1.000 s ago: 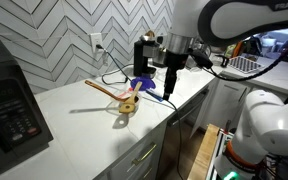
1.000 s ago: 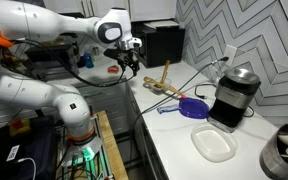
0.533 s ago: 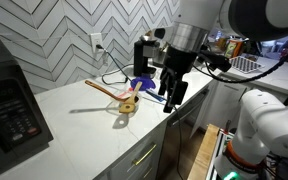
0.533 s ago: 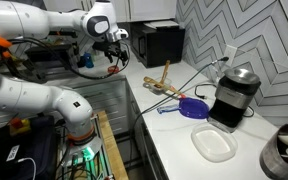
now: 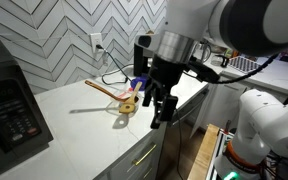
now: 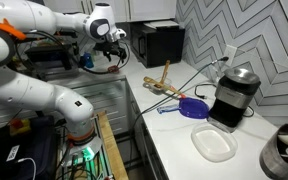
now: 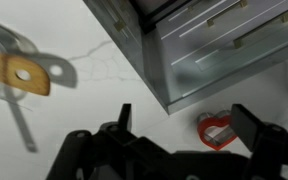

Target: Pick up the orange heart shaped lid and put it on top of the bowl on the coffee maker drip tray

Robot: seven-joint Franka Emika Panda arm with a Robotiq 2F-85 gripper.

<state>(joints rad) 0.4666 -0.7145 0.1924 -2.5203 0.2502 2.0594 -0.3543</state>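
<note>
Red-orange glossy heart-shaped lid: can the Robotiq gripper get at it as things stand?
Probably yes. In the wrist view the red-orange heart-shaped lid lies uncovered below the open gripper, near one finger, with nothing over it.

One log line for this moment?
fingers open, empty | at counter edge | lid in wrist view, not gripped | spoon on counter

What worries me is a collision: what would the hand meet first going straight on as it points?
Probably the counter's edge at the inner corner, lying almost between the fingers of the hand in the wrist view; how far off is unclear.
</note>
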